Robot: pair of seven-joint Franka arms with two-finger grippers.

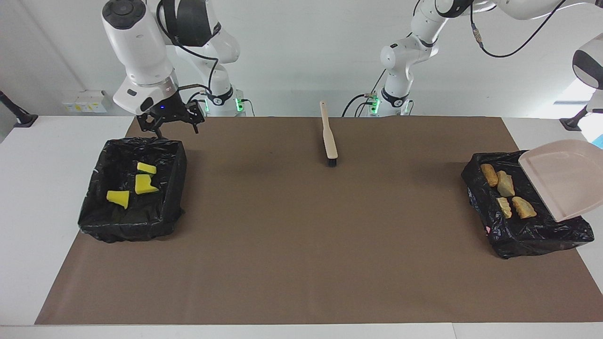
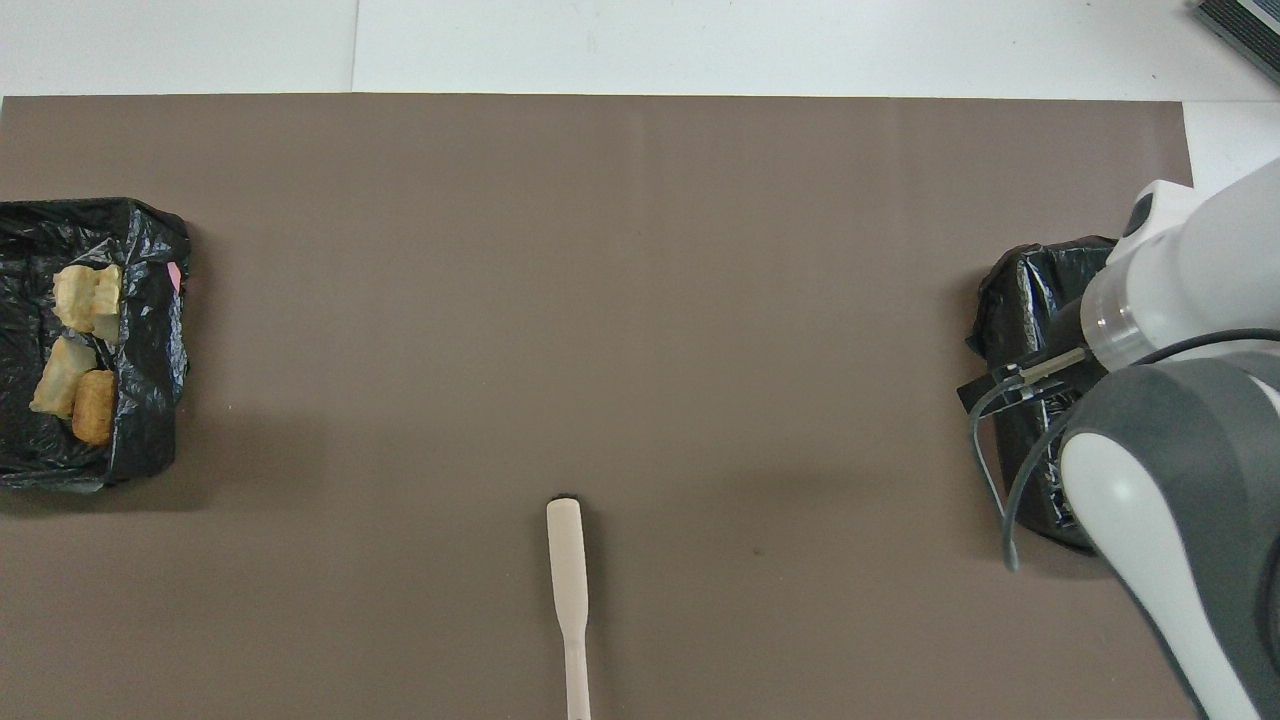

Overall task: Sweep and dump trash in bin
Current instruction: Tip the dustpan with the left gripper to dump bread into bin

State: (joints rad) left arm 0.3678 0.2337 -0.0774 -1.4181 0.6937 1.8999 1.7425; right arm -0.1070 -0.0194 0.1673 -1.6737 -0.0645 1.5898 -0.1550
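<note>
Facing view: four tan bread chunks (image 1: pixel 506 190) lie in the black-lined bin (image 1: pixel 523 235) at the left arm's end; three yellow sponge scraps (image 1: pixel 136 183) in the other lined bin (image 1: pixel 127 226). Left gripper, off-frame, is presumably clamped on the tilted beige plastic dustpan (image 1: pixel 563 181); level it before withdrawing. Right gripper (image 1: pixel 170 123) hovers over its bin's rim, jaws open, empty. Overhead view hides the sponges and dustpan. Beige wooden brush (image 1: pixel 330 136) idle.

1. I count three yellow sponge scraps (image 1: pixel 137 183)
2. I see four bread chunks (image 1: pixel 506 190)
3. Two black-lined bins (image 1: pixel 113 221)
4. One brush (image 1: pixel 329 135)
5. One dustpan (image 1: pixel 563 176)
6. Two arms on my feed
</note>
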